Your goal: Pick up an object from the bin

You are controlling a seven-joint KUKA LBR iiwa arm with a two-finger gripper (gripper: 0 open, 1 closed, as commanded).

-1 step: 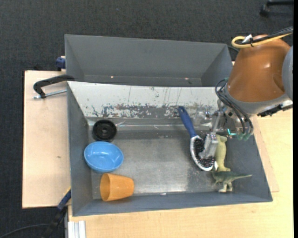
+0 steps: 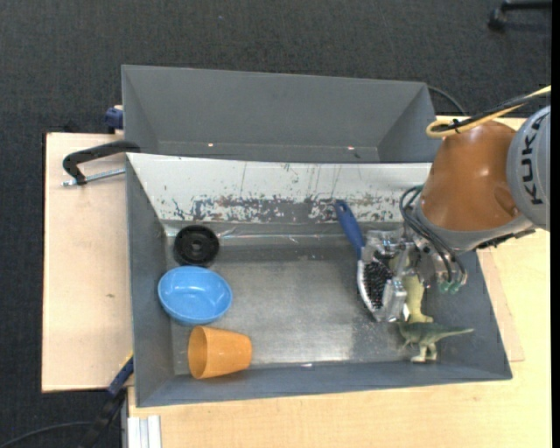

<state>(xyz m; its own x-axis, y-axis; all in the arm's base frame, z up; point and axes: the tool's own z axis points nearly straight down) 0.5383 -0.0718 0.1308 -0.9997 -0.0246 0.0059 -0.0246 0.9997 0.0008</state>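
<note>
Orange wrist cover (image 2: pixel 468 179), end effector (image 2: pixel 404 293) half hidden, blue-handled brush (image 2: pixel 374 282) beside

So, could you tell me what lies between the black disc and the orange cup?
The blue bowl lies between the disc and the cup, in the camera view.

A dark, finely textured carpet (image 2: pixel 262 35) covers the floor across the top of the frame and down its left side to the lower left corner, evenly lit, with a thin cable (image 2: pixel 48 430) curving over it at lower left and a black shape (image 2: pixel 525 10), cut off by the edge, at upper right.
</note>
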